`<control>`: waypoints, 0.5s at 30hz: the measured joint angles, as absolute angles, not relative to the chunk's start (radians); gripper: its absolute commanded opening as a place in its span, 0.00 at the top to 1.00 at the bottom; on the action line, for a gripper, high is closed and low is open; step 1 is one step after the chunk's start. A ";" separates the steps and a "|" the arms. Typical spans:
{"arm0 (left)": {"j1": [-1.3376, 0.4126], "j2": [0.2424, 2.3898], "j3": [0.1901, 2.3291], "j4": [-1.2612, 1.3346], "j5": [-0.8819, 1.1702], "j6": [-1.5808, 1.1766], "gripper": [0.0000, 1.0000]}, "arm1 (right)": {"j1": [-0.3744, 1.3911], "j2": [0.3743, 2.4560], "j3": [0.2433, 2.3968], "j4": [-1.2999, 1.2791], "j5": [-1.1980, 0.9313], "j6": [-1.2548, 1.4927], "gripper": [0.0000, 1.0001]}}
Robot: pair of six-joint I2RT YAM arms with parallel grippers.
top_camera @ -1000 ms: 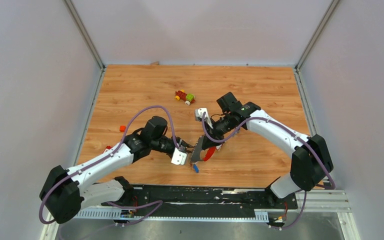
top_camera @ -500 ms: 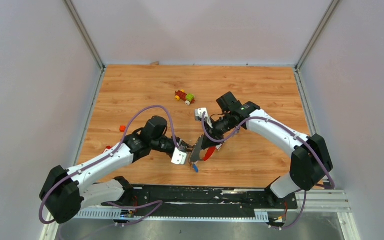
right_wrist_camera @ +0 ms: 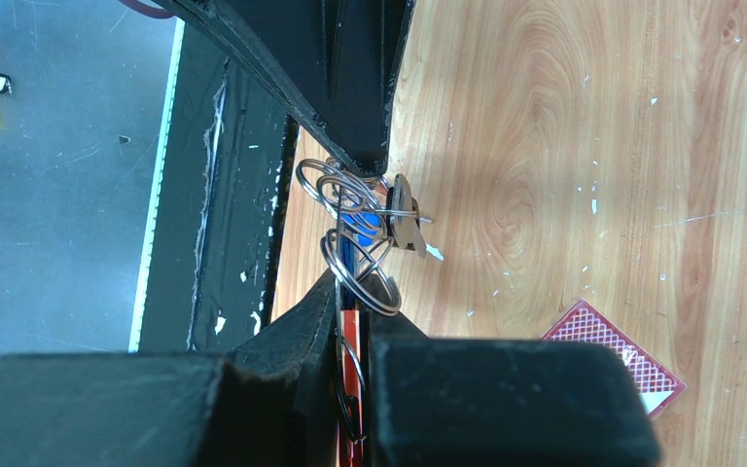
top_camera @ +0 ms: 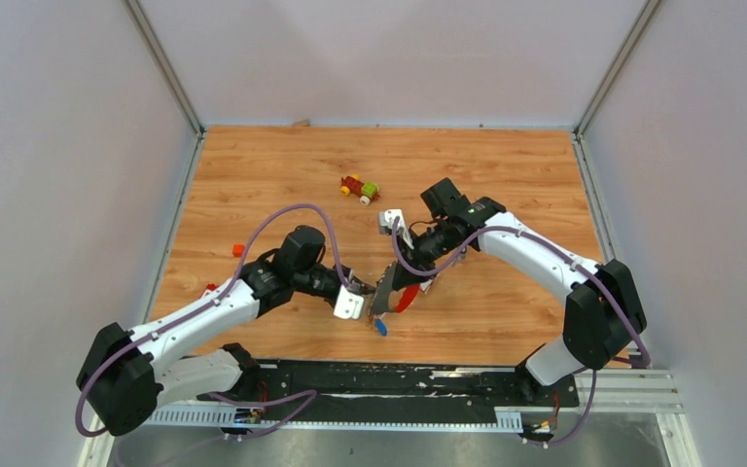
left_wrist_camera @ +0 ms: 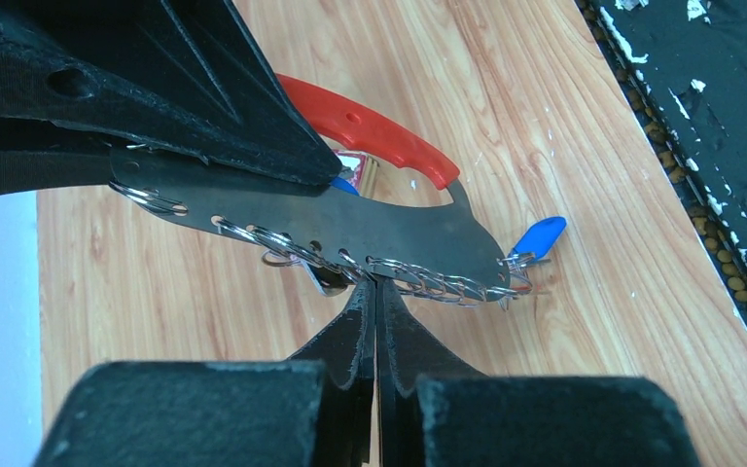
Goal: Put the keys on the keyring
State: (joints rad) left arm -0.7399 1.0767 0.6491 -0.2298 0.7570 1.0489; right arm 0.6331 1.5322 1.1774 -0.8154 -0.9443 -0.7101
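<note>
Keyring (left_wrist_camera: 350, 209) pinched by left claw (left_wrist_camera: 374, 289), right claw (right_wrist_camera: 348, 316), near table (top_camera: 506, 321) front edge.

light: bright, even, from overhead
shadows: soft and faint on the counter (top_camera: 506, 175)
blur: jaws up close pretty fuzzy

arms (top_camera: 195, 316): white shells, black joints | cables (top_camera: 292, 209): purple | fingers (left_wrist_camera: 350, 341): black
</note>
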 measured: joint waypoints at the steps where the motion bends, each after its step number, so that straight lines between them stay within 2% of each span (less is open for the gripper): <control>1: -0.740 1.075 0.649 -0.232 0.757 1.049 1.00 | 0.633 1.532 1.177 -0.815 -0.945 -0.710 1.00; 15: -0.740 1.028 0.683 -0.344 0.759 1.128 1.00 | 0.633 1.588 1.200 -0.825 -0.928 -0.704 1.00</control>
